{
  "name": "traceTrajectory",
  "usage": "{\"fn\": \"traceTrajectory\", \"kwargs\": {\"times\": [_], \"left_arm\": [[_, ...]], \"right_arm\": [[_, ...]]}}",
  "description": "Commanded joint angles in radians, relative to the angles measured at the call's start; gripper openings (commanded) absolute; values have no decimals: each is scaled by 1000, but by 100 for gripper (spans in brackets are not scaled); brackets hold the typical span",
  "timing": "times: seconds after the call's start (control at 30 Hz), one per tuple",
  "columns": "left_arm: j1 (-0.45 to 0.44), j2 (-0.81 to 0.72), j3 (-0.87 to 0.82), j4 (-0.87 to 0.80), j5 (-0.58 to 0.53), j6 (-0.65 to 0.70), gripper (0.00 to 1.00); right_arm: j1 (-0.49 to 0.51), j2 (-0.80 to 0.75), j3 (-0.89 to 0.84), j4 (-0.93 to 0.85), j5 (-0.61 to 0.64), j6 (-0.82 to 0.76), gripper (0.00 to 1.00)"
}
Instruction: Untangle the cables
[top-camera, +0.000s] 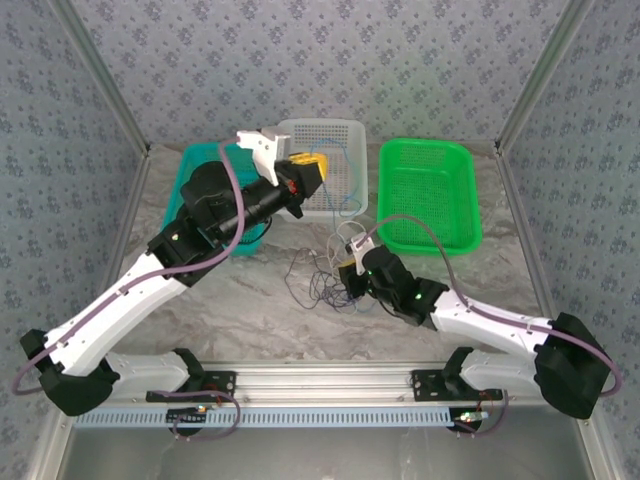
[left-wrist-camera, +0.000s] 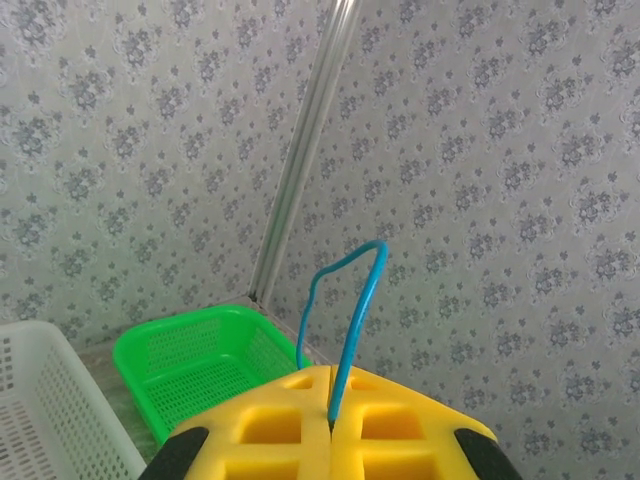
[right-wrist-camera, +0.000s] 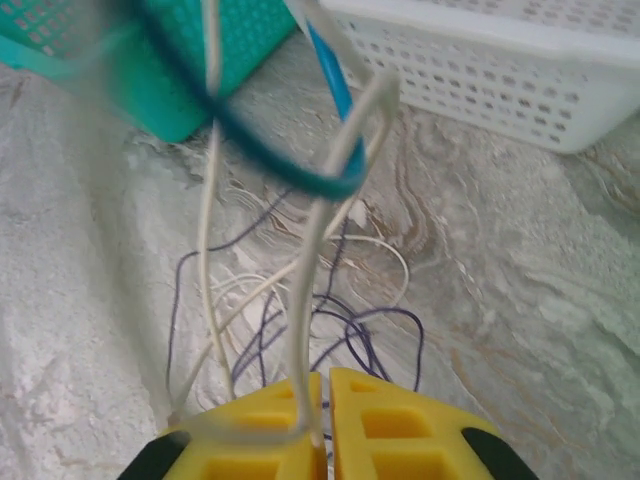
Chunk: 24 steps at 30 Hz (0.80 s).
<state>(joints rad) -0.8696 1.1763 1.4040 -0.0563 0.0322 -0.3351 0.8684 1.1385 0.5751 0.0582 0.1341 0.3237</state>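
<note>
Left hand (left-wrist-camera: 330, 388) is closed tight on a blue cable (left-wrist-camera: 345, 300), which rises out of the grip in a narrow arch; in the top view this hand hangs over the white basket (top-camera: 322, 123) at the far edge of the tabletop (top-camera: 250, 310). Low near the middle of the tabletop, the right hand (right-wrist-camera: 325, 385) is pinched almost shut on a white cable (right-wrist-camera: 300, 330) that runs up from it in a long loop, and the blue cable looks hooked through that loop. The rest of the cables (top-camera: 322, 282) lie in a loose heap just beside the right hand, mid tabletop and a little toward the near edge: hair-thin purple strands and whitish ones, looping over one another

They look very light and limp, with just enough spring to hold an arch. Being thin and smooth, they will probably slide through a slack grip, and a hard pull would likely draw the crossings tight. The best hold seems to be on one strand alone, on a free stretch clear of the crossings or near an end, drawn out slowly
</note>
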Motion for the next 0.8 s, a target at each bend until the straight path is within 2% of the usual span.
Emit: {"fn": "traceTrajectory", "kwargs": {"times": [0.0, 0.27, 0.47, 0.6, 0.77], "left_arm": [[21, -37, 70, -19, -22, 55, 0], [35, -38, 197, -127, -62, 141, 0], [40, -29, 259, -135, -61, 164, 0], [40, -27, 286, -135, -58, 162, 0], [39, -37, 292, -131, -69, 166, 0]], "right_arm": [[-31, -25, -61, -4, -16, 52, 8], [-140, -50, -200, 46, -127, 154, 3], [-154, 93, -167, -11, -149, 156, 0], [-149, 208, -145, 21, -171, 158, 0], [-123, 272, -140, 48, -162, 156, 0]]}}
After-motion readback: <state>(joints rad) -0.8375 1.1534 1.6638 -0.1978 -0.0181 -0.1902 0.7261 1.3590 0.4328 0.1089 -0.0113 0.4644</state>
